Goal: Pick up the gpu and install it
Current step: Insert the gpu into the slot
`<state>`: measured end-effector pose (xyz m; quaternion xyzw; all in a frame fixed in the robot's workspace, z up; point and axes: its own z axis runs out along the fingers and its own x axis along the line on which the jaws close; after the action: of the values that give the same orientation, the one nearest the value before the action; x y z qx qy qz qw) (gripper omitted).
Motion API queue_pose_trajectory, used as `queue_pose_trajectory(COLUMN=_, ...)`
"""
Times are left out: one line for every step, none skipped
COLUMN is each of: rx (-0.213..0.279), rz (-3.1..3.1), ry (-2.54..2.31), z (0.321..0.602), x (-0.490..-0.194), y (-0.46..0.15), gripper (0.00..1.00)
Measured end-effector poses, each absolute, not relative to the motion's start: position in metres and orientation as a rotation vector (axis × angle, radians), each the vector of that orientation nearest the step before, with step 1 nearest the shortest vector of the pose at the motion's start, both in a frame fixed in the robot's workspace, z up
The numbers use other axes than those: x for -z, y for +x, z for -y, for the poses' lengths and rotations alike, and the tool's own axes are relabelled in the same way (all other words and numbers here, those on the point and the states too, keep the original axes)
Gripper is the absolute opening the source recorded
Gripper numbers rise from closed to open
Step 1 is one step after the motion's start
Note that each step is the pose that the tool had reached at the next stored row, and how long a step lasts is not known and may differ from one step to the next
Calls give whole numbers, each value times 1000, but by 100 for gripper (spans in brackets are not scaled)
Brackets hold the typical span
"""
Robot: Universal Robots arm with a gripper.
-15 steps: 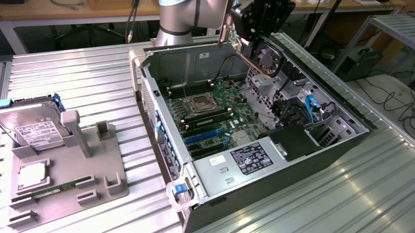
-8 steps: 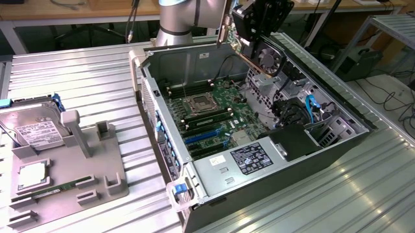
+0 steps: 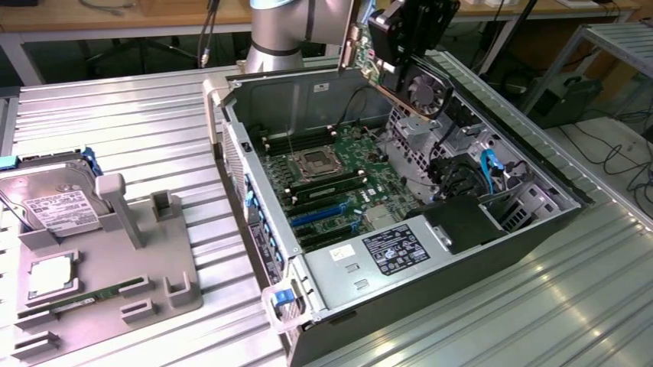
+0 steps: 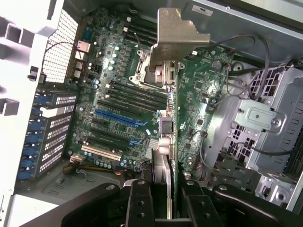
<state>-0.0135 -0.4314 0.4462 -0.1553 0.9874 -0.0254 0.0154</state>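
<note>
On the worktop (image 3: 122, 130) the open case (image 3: 429, 313) lay on its side, motherboard (image 3: 383, 180) exposed. At the exterior view's upper centre the gpu (image 3: 423, 84) hung edge-down above it, ready for a slot; the fingers (image 4: 137, 203), partly closed, clamped its upper edge.

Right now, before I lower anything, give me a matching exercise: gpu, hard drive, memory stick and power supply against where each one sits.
Things:
1. gpu
2. hard drive
3. memory stick
4. power supply

Places:
A. inside the case, corner nearest the camera
B. on the grey tray, white label showing
C. held in the gripper above the case
D. lying flat on the grey tray, near its front edge

Pairs: 1-C, 2-B, 3-D, 4-A
</note>
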Motion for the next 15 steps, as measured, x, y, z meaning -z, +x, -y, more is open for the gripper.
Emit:
queue_pose_trajectory(rx=79, rz=-3069, ry=-500, z=431, x=-446, y=-14, gripper=28)
queue_pose_trajectory(rx=80, rz=-3065, ry=-523, z=431, x=-446, y=-13, gripper=28)
queue_pose_trajectory(rx=81, rz=-3063, ry=-534, z=431, x=-446, y=-14, gripper=28)
queue_pose_trajectory(rx=81, rz=-3061, ry=-545, z=431, x=-446, y=-14, gripper=28)
queue_pose_trajectory(rx=80, rz=-3059, ry=-554, z=431, x=-446, y=-14, gripper=28)
queue_pose_trajectory(rx=80, rz=-3057, ry=-566, z=431, x=-446, y=-13, gripper=28)
queue_pose_trajectory(rx=80, rz=-3055, ry=-576, z=431, x=-446, y=-13, gripper=28)
queue_pose_trajectory(rx=80, rz=-3053, ry=-584, z=431, x=-446, y=-13, gripper=28)
queue_pose_trajectory(rx=80, rz=-3051, ry=-593, z=431, x=-446, y=-14, gripper=28)
queue_pose_trajectory(rx=80, rz=-3049, ry=-603, z=431, x=-446, y=-14, gripper=28)
queue_pose_trajectory(rx=80, rz=-3047, ry=-613, z=431, x=-446, y=-14, gripper=28)
queue_pose_trajectory(rx=79, rz=-3044, ry=-625, z=431, x=-446, y=-14, gripper=28)
queue_pose_trajectory(rx=79, rz=-3041, ry=-637, z=431, x=-446, y=-14, gripper=28)
queue_pose_trajectory(rx=79, rz=-3038, ry=-653, z=431, x=-446, y=-14, gripper=28)
queue_pose_trajectory(rx=78, rz=-3031, ry=-680, z=431, x=-446, y=-14, gripper=28)
